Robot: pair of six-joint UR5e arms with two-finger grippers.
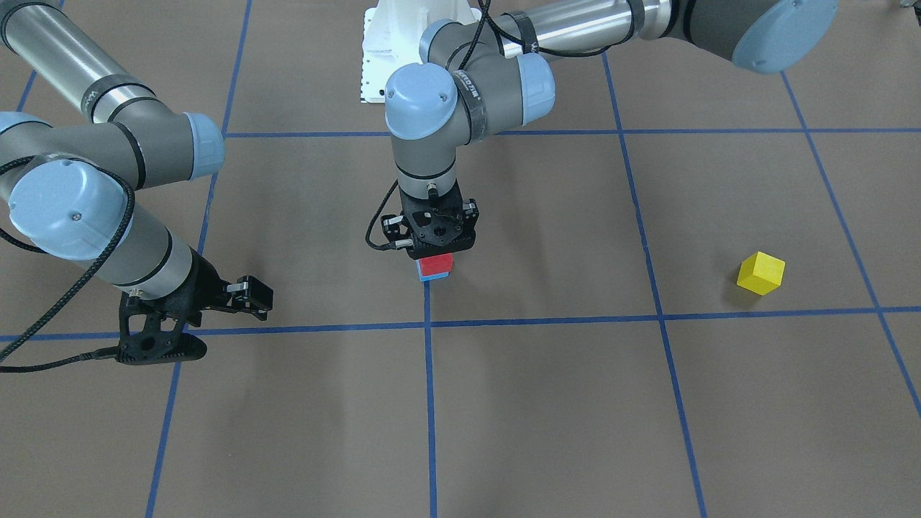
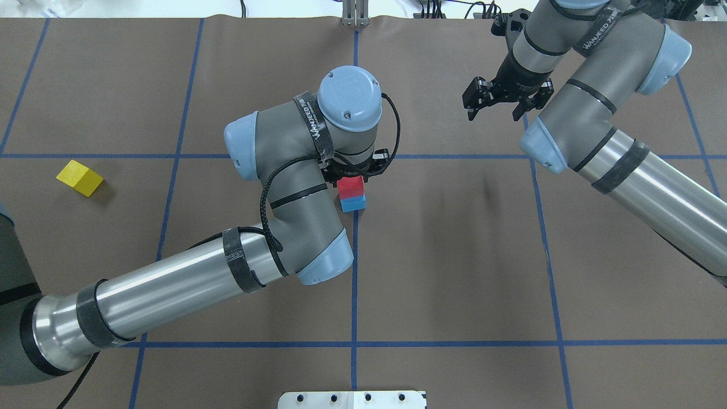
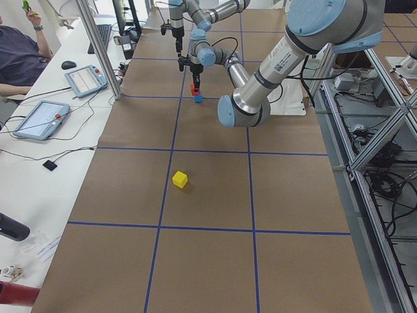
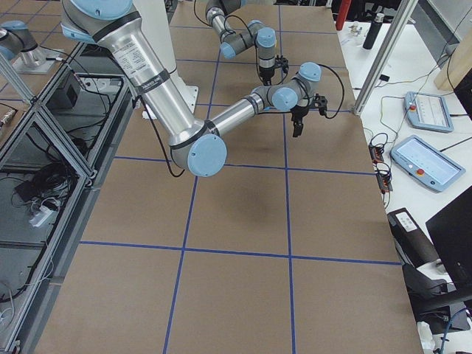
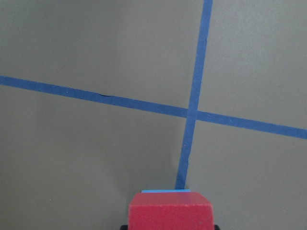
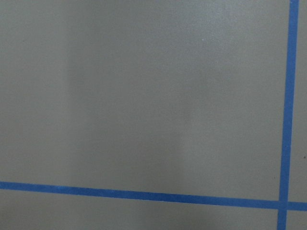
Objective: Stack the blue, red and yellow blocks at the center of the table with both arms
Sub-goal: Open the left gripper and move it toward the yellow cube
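At table centre, on a blue tape line (image 2: 355, 272) just robot-side of a crossing, we find the red block (image 2: 351, 184) sitting on the blue block (image 2: 354, 204). The left gripper (image 1: 432, 248) points straight down over this stack.

The overhead view hides the left gripper's fingers under the wrist. The front view gives us only the black gripper body pressed over the red block's top. The left wrist view fills the gap. There the red block sits between two dark finger tips at the bottom edge, with a thin strip of blue showing behind it. We read the fingers as half open and letting go of the red block's sides.

The yellow block (image 2: 79, 178) lies alone on the table (image 2: 454, 255), far out on the robot's left and well apart from the stack. It stands turned at an angle to the grid. The front, overhead and left-side views all catch it.

The right gripper (image 2: 495, 111) hangs above the far right part of the table, away from every block. The overhead view shows its fingers spread wide with nothing between them. The front view shows the same gripper pointing almost straight down and well above the table, near a tape line. The right wrist view gives only brown paper and two tape lines meeting in its lower right corner.
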